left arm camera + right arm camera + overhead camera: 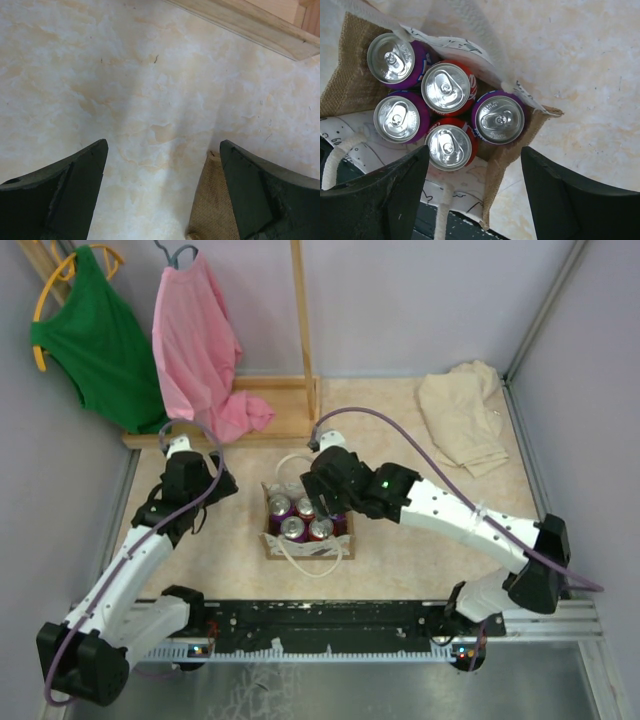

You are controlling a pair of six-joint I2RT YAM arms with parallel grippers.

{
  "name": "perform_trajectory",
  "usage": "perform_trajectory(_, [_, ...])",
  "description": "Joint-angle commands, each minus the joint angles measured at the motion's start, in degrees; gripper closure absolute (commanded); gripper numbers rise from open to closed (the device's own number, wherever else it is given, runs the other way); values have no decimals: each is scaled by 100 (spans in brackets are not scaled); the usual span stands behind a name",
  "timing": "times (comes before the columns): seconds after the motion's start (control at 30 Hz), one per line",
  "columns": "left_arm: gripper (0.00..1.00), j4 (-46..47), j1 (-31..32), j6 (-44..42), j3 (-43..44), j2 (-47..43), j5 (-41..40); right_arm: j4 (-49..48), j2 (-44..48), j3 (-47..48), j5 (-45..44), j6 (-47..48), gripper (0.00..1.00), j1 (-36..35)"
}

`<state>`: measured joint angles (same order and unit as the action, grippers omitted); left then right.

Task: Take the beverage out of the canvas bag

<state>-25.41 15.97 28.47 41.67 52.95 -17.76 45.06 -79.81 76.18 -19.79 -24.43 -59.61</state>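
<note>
So the right tool (475, 156) hung right over the canvas bag (350, 85), jaws about three-quarters spread and not clamped on anything. From the wrist view its dark fingers sat above the near-right end of the bag, and none of the cans looked gripped. Whether a finger brushed the bag's rim, hard to say.

The left tool (164, 145) was off to the left of the bag, jaws wide apart and empty over bare worktop (150, 75). One corner of the bag poked in just beside one of its fingers. It was too close to call whether they touched.

The bag itself sat mid-worktop between the two arms. It was small and boxy, with coarse tan weave on the outside and a white lining with tiny dark print. The thick white rope handles (442, 210) flopped over its edges. Packed upright inside were five drinks: three purple cans (499, 119) and two red cans (446, 87), with shiny round aluminium tops and the pull tabs shut.

The worktop had a cream, marbled, smooth look. At the far right lay a crumpled beige cloth (465, 415). At the far left, a pink shirt (195, 340) and a green shirt (95, 340) hung on hangers by a wooden rack (298, 310).
</note>
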Motion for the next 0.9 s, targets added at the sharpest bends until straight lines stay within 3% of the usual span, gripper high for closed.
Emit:
perform_trajectory(0.0, [1, 188, -23, -94, -47, -45, 254, -239, -288, 396, 85, 172, 26, -164])
perform_trajectory(0.6, [1, 251, -23, -173, -72, -21, 335, -382, -851, -200, -658, -78, 24, -183])
perform_trajectory(0.87, [1, 493, -23, -121, -257, 131, -36, -548, -947, -451, -710, -175, 24, 48])
